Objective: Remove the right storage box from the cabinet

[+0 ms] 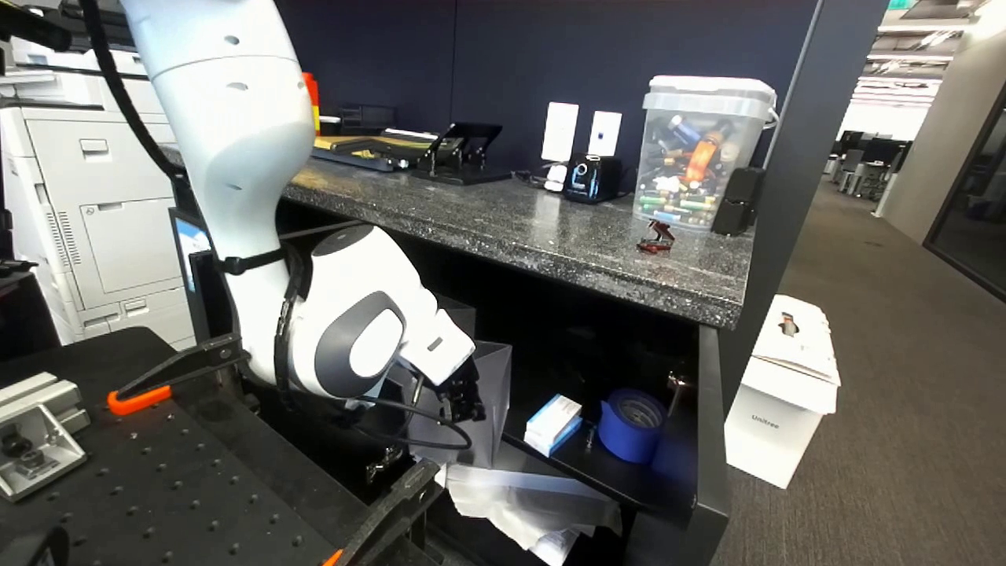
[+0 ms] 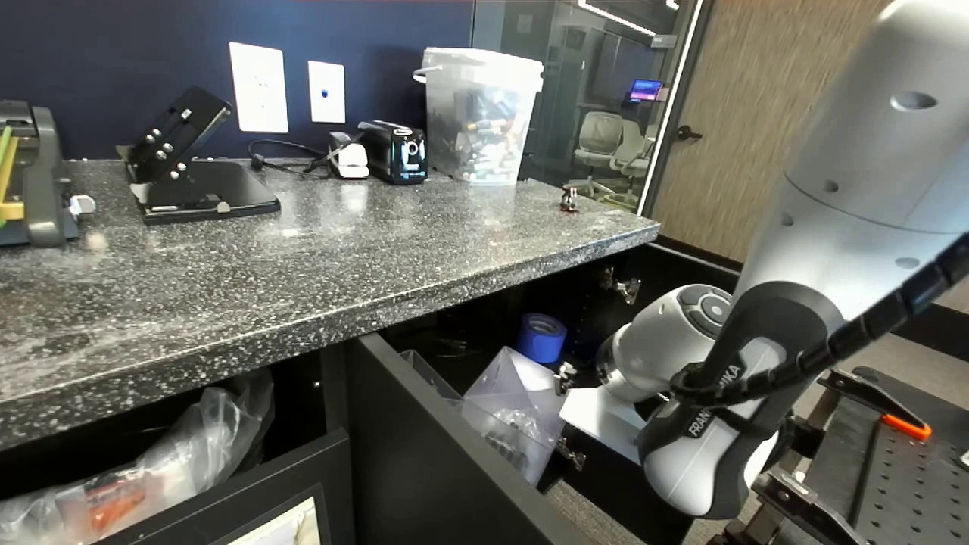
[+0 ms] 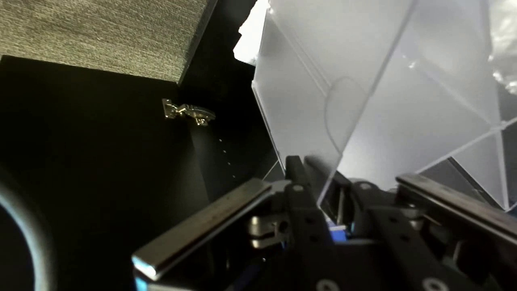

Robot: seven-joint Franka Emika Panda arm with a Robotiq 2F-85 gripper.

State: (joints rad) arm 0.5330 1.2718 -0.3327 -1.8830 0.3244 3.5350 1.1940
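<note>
The right storage box, frosted and translucent, is tilted at the cabinet's opening. It also shows in an exterior view with clear-wrapped contents, and large in the wrist view. The black cabinet with its speckled countertop shows in both exterior views. My gripper has one finger on each side of the box's wall, close together, pinching it; one finger shows through the plastic. In an exterior view the gripper is against the box; elsewhere the arm mostly hides it. A translucent twin stands beside the box.
A blue tape roll and small white-blue boxes lie on the shelf. Crumpled wrapping lies below. A black panel stands along the box's side. Metal hinges stick out. A perforated black table carries clamps.
</note>
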